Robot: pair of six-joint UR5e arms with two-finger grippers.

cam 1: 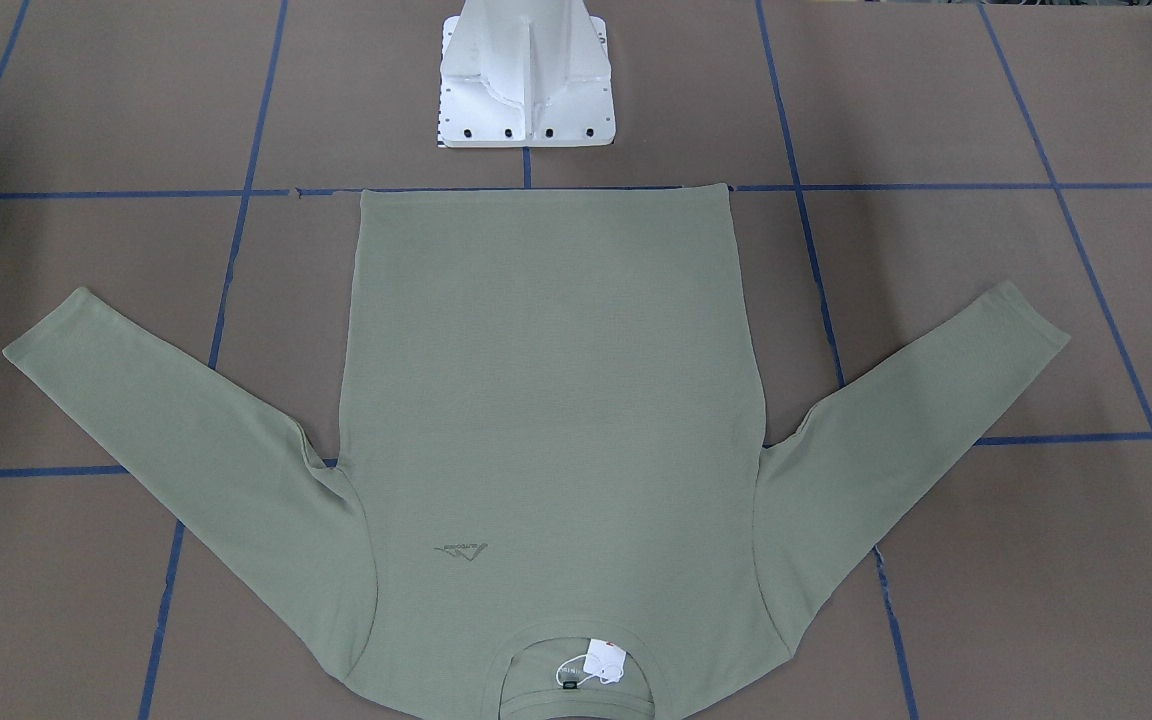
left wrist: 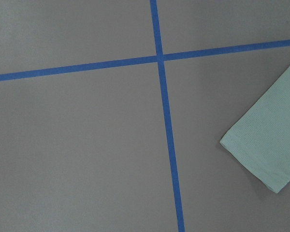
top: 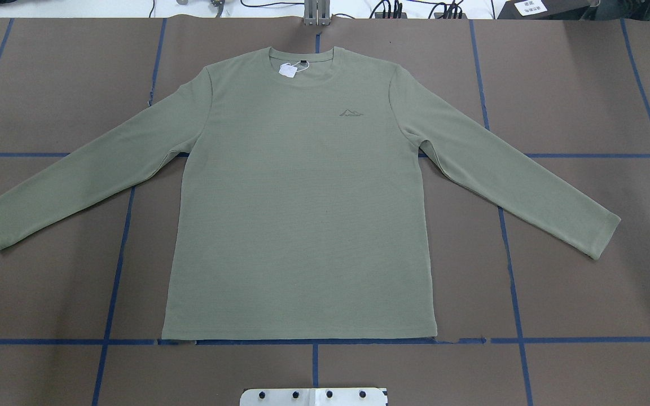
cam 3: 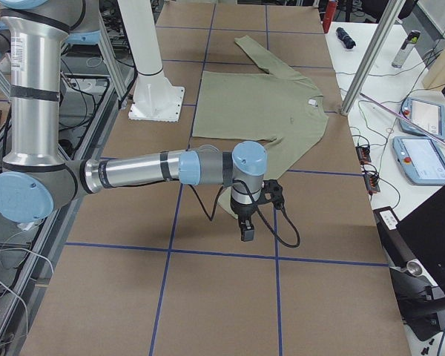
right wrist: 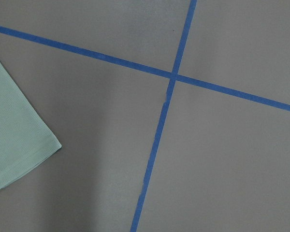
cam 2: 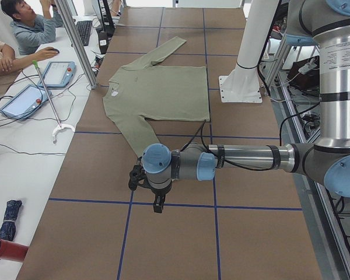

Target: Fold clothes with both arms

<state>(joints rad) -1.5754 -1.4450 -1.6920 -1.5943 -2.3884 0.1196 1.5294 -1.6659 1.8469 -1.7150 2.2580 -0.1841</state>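
The sage-green long-sleeved shirt (top: 302, 214) lies flat and face up on the brown table, both sleeves spread outward and its hem toward the robot base. A white tag (top: 288, 70) sits at the neck and a small logo (top: 351, 113) on the chest. My left gripper (cam 2: 158, 204) hangs above the table beyond the left sleeve's end, whose cuff (left wrist: 268, 145) shows in the left wrist view. My right gripper (cam 3: 246, 231) hangs likewise beyond the right sleeve, whose cuff (right wrist: 14, 140) shows in the right wrist view. Neither touches the shirt (cam 1: 546, 400). I cannot tell whether the grippers are open or shut.
The white pedestal base (cam 1: 526, 80) stands just behind the hem. Blue tape lines (top: 508, 254) grid the table. People (cam 2: 29, 26) sit at a side desk with pendants (cam 2: 61, 73), cables and a metal post (cam 2: 79, 41) near the collar.
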